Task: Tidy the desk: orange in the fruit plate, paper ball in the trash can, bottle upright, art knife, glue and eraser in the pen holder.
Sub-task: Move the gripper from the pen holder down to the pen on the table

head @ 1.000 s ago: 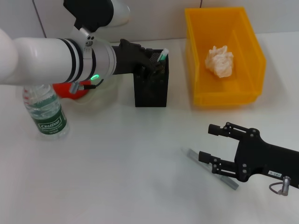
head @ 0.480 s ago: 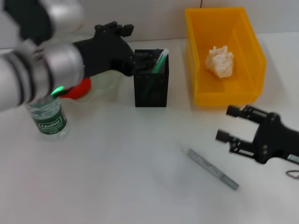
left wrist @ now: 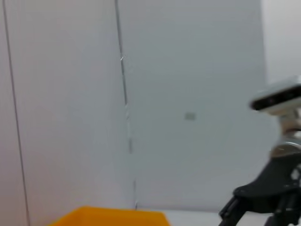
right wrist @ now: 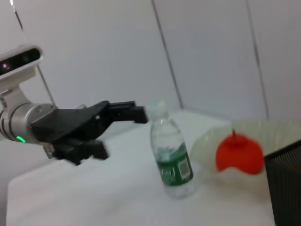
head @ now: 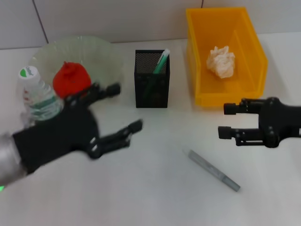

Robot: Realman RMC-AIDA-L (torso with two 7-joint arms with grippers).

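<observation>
The orange (head: 71, 79) lies in the fruit plate (head: 94, 49) at the back left, and the bottle (head: 37, 96) stands upright beside it. The paper ball (head: 221, 61) rests inside the yellow trash can (head: 249, 89). A green-and-white glue stick (head: 161, 61) leans in the black mesh pen holder (head: 151, 89). The grey art knife (head: 214, 170) lies flat on the table. My left gripper (head: 127, 106) hovers open and empty in front of the plate. My right gripper (head: 225, 121) is open above and to the right of the knife, clear of it. The eraser is out of view.
In the right wrist view the bottle (right wrist: 170, 155), the orange (right wrist: 239, 153) and my left gripper (right wrist: 122, 133) show against a white wall. The left wrist view shows the wall and the trash can's rim (left wrist: 108, 215). White table surface spreads along the front.
My left gripper has drawn back from the pen holder to the front left, leaving the glue stick inside. My right gripper has lifted away from the knife, toward the bin.
</observation>
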